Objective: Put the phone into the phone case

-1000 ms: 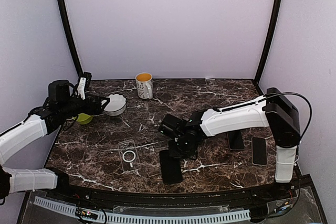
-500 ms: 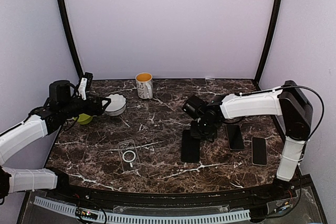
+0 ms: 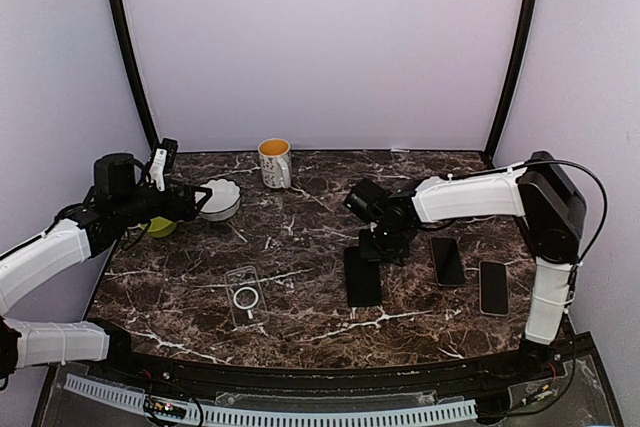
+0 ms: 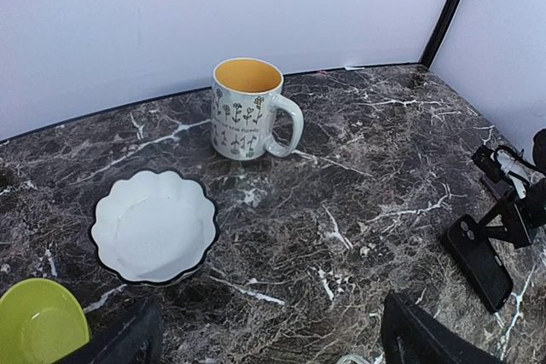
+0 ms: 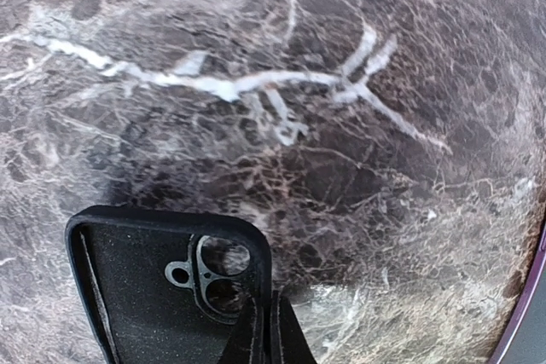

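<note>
The clear phone case (image 3: 245,295), with a white ring and bar, lies flat front left of centre, with no gripper near it. My right gripper (image 3: 376,247) is shut on the top edge of a black phone (image 3: 362,279) case that lies on the marble right of centre. In the right wrist view the closed fingertips (image 5: 266,321) pinch its rim beside the camera cut-out, and the case (image 5: 145,296) shows a raised rim. My left gripper (image 3: 195,202) is open and empty at the far left, above the table; its fingers (image 4: 128,338) frame bare marble.
Two black phones (image 3: 447,260) (image 3: 493,287) lie at the right. A flowered mug (image 3: 274,162) stands at the back. A white scalloped bowl (image 3: 218,199) and a green bowl (image 3: 160,226) sit by the left gripper. Dark frame posts stand at the back corners.
My right gripper has moved the black phone case from the front centre rightward and back, away from the clear case. The left arm has not moved.
</note>
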